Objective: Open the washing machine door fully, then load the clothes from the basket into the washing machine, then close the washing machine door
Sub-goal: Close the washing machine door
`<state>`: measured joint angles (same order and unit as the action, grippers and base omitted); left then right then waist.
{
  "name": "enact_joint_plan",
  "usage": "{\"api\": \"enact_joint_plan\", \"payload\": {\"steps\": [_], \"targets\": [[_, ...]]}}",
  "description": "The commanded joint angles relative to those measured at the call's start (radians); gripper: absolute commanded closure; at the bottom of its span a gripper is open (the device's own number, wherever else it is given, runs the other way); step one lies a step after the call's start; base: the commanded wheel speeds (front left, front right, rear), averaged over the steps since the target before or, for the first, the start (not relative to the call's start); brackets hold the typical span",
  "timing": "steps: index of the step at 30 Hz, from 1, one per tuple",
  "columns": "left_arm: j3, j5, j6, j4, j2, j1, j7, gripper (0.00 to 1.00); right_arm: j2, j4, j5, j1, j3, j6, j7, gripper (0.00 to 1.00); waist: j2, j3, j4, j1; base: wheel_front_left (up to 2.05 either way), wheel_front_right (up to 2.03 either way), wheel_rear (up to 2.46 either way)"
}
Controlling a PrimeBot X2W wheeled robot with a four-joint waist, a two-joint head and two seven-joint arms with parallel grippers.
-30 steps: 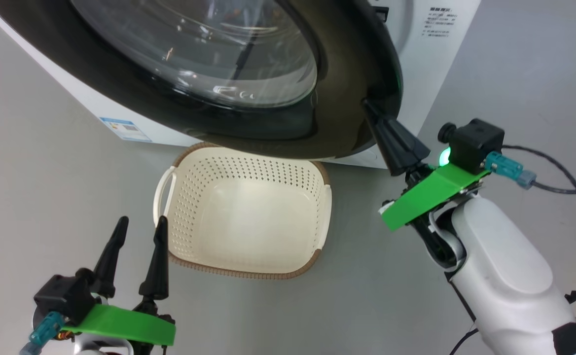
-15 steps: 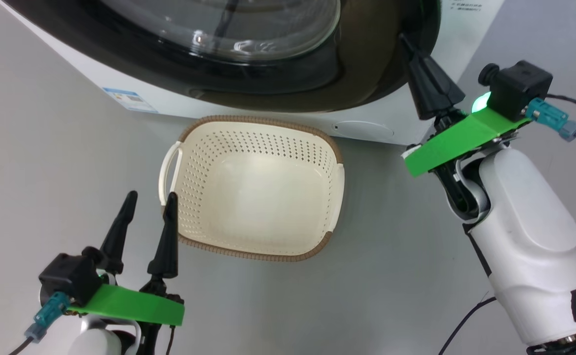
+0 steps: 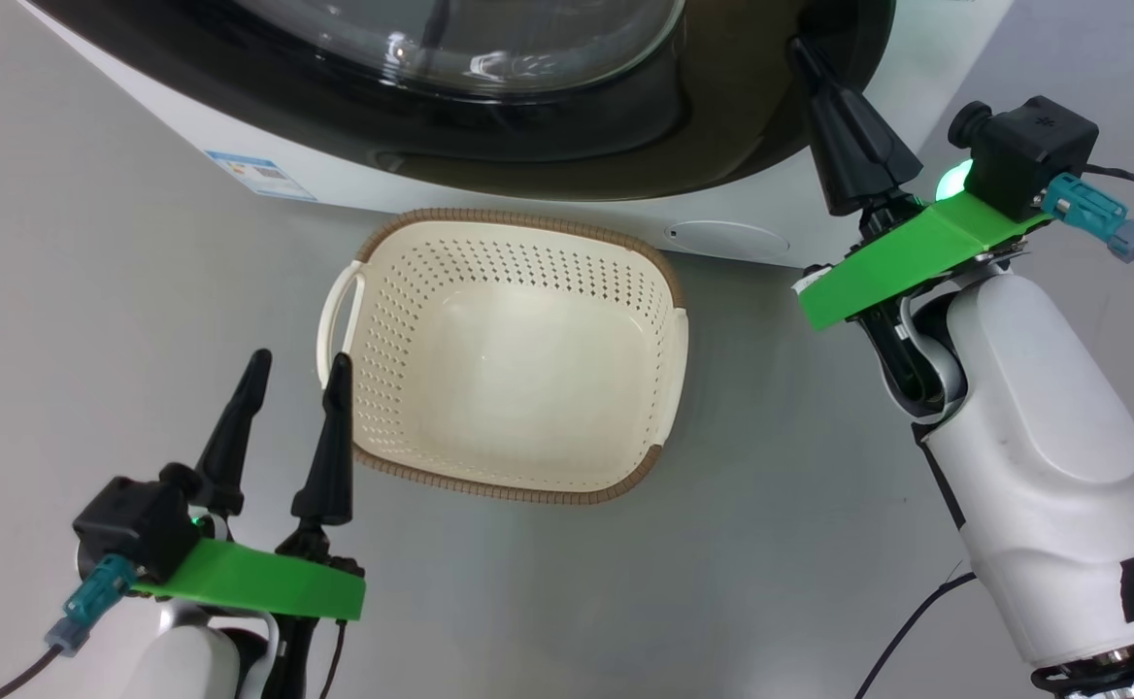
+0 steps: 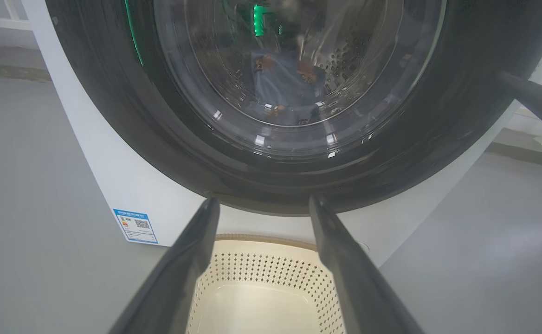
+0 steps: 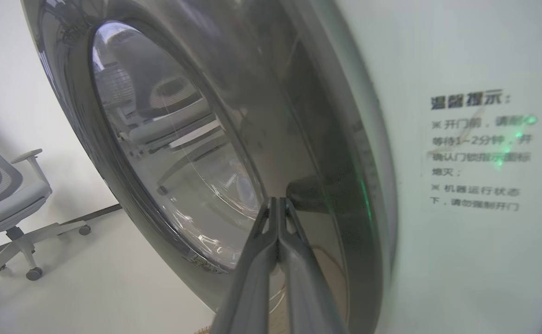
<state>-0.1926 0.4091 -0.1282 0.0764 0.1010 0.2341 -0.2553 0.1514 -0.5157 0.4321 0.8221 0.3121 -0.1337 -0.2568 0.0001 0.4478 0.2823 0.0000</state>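
Observation:
The glossy black washing machine door [image 3: 722, 116] lies flat against the white washing machine [image 3: 722, 238]. Through its glass in the left wrist view I see the light-blue clothes [image 4: 285, 88] inside the drum. The cream basket [image 3: 489, 282] stands empty on the floor just in front of the machine. My right gripper [image 3: 802, 47] is shut with nothing held, and its tip touches the door's black rim [image 5: 326, 195] near the right edge. My left gripper [image 3: 300, 357] is open beside the basket's near left corner, holding nothing.
The floor [image 3: 91, 291] is plain grey. A small blue label [image 3: 261, 175] marks the machine's front at the lower left. A grey office chair [image 5: 2, 199] stands off to the side in the right wrist view. Black cables [image 3: 917, 631] trail from my right arm.
The head camera has shifted. The door has swung from ajar to flat against the machine, with my shut right gripper following its right edge. The left gripper has stayed open beside the basket.

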Motion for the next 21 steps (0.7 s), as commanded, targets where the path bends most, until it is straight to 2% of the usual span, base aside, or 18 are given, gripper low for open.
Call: {"api": "enact_joint_plan", "payload": {"steps": [1,5,6,7,9,10,11,12,21], "targets": [[0.033,-0.003,-0.003,-0.02,0.019,0.015,-0.006,0.0,-0.014,0.024,-0.003,0.012,0.003,0.003,-0.005,1.0,-0.0001,-0.004,-0.003,0.0,0.0,0.0,0.0],[0.041,-0.004,-0.003,-0.011,0.022,0.007,-0.006,0.0,-0.014,0.031,0.003,-0.017,0.034,0.003,-0.005,0.98,-0.0001,-0.022,-0.015,0.0,0.0,0.0,0.0],[0.042,-0.005,-0.003,-0.009,0.023,0.004,-0.006,0.0,-0.014,0.034,0.004,-0.027,0.04,0.003,-0.005,0.87,-0.0001,-0.028,-0.018,0.0,0.0,0.0,0.0],[0.044,-0.005,-0.003,-0.006,0.023,0.001,-0.006,0.0,-0.014,0.037,0.006,-0.037,0.046,0.003,-0.005,0.7,-0.0001,-0.033,-0.021,0.0,0.0,0.0,0.0],[0.049,-0.006,-0.003,0.0,0.025,-0.004,-0.006,0.0,-0.014,0.042,0.009,-0.059,0.055,0.003,-0.005,0.55,-0.0001,-0.045,-0.028,0.0,0.0,0.0,0.0],[0.051,-0.006,-0.003,0.002,0.025,-0.006,-0.006,0.0,-0.014,0.044,0.012,-0.07,0.058,0.003,-0.005,0.39,-0.0001,-0.051,-0.031,0.0,0.0,0.0,0.0],[0.053,-0.006,-0.003,0.006,0.025,-0.009,-0.006,0.0,-0.013,0.046,0.014,-0.081,0.061,0.003,-0.005,0.11,-0.0001,-0.057,-0.034,0.0,0.0,0.0,0.0],[0.055,-0.006,-0.003,0.01,0.026,-0.011,-0.006,0.0,-0.013,0.048,0.015,-0.094,0.065,0.003,-0.005,0.0,-0.0001,-0.064,-0.037,0.0,0.0,0.0,0.0],[0.084,0.002,-0.003,0.048,0.032,-0.05,-0.006,0.0,-0.018,0.054,0.027,-0.203,0.084,0.003,-0.005,0.0,-0.0001,-0.138,-0.075,0.0,0.0,0.0,0.0]]}}
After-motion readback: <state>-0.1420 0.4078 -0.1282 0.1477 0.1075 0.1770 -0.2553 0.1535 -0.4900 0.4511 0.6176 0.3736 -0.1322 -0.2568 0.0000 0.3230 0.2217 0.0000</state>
